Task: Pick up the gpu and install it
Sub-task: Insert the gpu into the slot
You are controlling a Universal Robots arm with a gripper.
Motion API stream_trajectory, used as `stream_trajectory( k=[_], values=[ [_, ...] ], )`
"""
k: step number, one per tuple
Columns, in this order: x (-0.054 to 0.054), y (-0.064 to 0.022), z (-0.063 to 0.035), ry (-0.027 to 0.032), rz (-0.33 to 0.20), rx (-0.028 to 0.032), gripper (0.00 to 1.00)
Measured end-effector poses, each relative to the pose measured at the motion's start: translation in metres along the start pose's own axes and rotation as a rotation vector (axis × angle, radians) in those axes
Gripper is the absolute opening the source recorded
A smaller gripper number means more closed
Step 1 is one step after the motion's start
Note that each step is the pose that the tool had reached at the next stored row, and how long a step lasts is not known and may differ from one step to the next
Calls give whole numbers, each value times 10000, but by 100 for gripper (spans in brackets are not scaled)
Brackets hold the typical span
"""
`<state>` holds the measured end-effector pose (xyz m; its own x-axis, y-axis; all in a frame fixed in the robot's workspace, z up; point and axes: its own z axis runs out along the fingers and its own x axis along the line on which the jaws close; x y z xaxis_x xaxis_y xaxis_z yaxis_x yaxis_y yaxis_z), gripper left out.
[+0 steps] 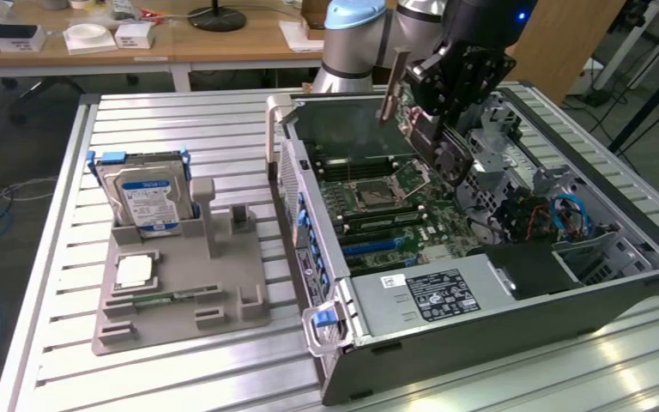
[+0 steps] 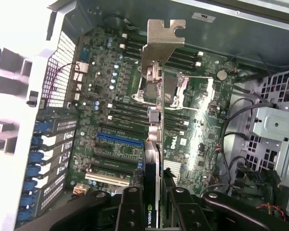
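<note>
The gpu [image 1: 442,153] is a thin dark card with a pale metal bracket [image 1: 394,86] at one end. It hangs tilted above the motherboard [image 1: 393,210] inside the open computer case [image 1: 513,318]. My gripper [image 1: 450,103] is shut on the card's upper edge. In the wrist view the gpu [image 2: 154,144] appears edge-on between my two black fingers [image 2: 130,209], with its bracket [image 2: 164,41] pointing away from me. The card floats over the board, apart from the blue slot [image 2: 119,139] and the other expansion slots beside it.
On the exterior view's left a grey holder [image 1: 181,296] carries a silver hard drive [image 1: 147,202] standing upright, a processor chip [image 1: 135,270] and a green memory stick [image 1: 175,297]. Inside the case are a power supply [image 1: 432,296], cables [image 1: 559,215] and a drive cage [image 2: 279,120].
</note>
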<state>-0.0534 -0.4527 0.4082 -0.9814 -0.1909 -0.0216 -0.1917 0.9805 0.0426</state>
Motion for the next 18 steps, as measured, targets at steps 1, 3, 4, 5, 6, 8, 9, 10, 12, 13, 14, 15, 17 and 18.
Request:
stream_trajectory(
  k=[1, 3, 4, 5, 6, 8, 9, 10, 12, 13, 14, 15, 17, 18],
  values=[
    [0, 0, 0, 3, -70, -1, 26],
    [0, 0, 0, 9, -211, -4, 26],
    [0, 0, 0, 12, -282, -6, 26],
    [0, 0, 0, 15, -355, -7, 26],
    [0, 0, 0, 18, -427, -9, 26],
    [0, 0, 0, 25, -577, -12, 26],
    [0, 0, 0, 28, -650, -14, 26],
    [0, 0, 0, 31, -725, -15, 26],
    [0, 0, 0, 38, -875, -18, 26],
    [0, 0, 0, 41, -952, -20, 26],
    [0, 0, 0, 44, -1035, -22, 26],
    [0, 0, -1, 48, -1113, -23, 26],
    [0, 0, 0, 55, -1271, -27, 26],
    [0, 0, 0, 58, -1352, -29, 26]
  ],
)
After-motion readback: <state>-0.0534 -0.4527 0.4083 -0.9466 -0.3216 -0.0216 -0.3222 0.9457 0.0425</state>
